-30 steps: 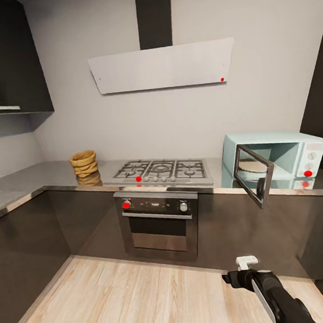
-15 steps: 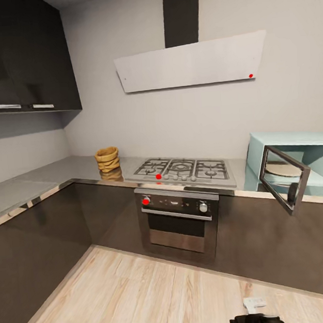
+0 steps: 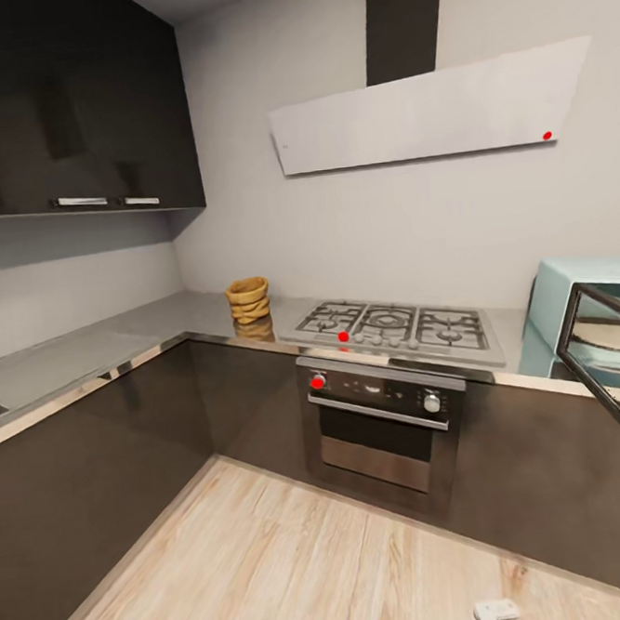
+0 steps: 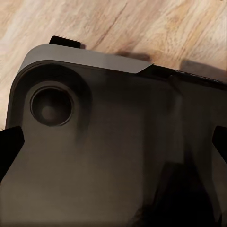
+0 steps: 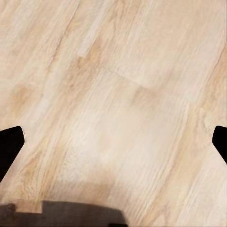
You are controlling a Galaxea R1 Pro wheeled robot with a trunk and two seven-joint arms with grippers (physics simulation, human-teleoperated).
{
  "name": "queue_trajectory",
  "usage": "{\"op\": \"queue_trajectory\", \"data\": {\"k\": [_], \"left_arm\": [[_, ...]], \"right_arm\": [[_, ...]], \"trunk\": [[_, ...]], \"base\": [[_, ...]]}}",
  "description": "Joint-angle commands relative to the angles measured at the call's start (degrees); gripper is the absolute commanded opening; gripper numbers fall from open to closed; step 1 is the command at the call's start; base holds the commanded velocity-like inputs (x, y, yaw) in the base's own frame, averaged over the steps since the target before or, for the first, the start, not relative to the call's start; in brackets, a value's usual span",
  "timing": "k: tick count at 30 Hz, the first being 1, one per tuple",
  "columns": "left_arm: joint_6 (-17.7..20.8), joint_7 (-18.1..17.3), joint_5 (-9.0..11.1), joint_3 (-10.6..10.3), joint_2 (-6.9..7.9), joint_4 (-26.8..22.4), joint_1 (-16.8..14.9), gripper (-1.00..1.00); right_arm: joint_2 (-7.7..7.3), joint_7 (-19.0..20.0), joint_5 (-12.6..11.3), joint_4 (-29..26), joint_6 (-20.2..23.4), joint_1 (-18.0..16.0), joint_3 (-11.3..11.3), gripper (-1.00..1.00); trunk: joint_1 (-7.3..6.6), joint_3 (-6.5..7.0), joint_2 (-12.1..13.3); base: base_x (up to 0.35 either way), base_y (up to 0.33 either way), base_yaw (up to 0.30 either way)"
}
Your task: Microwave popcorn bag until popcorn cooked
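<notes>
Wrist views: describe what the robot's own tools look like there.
In the left wrist view, the left tool's fingertips are flat black wedges at the picture's two sides, before a dark grey rounded body of the robot. In the right wrist view, the right tool's fingertips are the same black wedges, over pale wood floor.

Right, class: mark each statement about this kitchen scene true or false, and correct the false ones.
1. The popcorn bag stands on the countertop left of the hob. True.
2. The microwave door is shut. False: it hangs open.
3. The bag is inside the microwave. False: it is on the countertop, the hob between them.
4. An oven sits below the hob. True.
5. The right gripper holds the bag. False: its fingers are apart, over bare wooden floor.
</notes>
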Motion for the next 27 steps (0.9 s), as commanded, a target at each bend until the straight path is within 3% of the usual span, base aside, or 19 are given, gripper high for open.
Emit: {"op": "queue_trajectory", "data": {"k": [1, 19, 27], "left_arm": [[0.1, -0.2, 0.3, 0.3, -0.01, -0.1, 0.0, 1.0], [0.1, -0.2, 0.3, 0.3, -0.01, -0.1, 0.0, 1.0], [0.1, -0.2, 0.3, 0.3, 0.0, -0.1, 0.0, 1.0]], "right_arm": [[0.04, 0.3, 0.6, -0.1, 0.3, 0.0, -0.4, 1.0], [-0.05, 0.5, 0.7, -0.1, 0.3, 0.0, -0.4, 1.0], [-0.11, 0.6, 0.6, -0.1, 0.2, 0.0, -0.7, 1.0]], "trunk": [[0.0, -0.05, 0.0], [0.0, -0.05, 0.0], [0.0, -0.05, 0.0]], "base": [[0.0, 0.0, 0.277], [0.0, 0.0, 0.277], [0.0, 0.0, 0.041]]}}
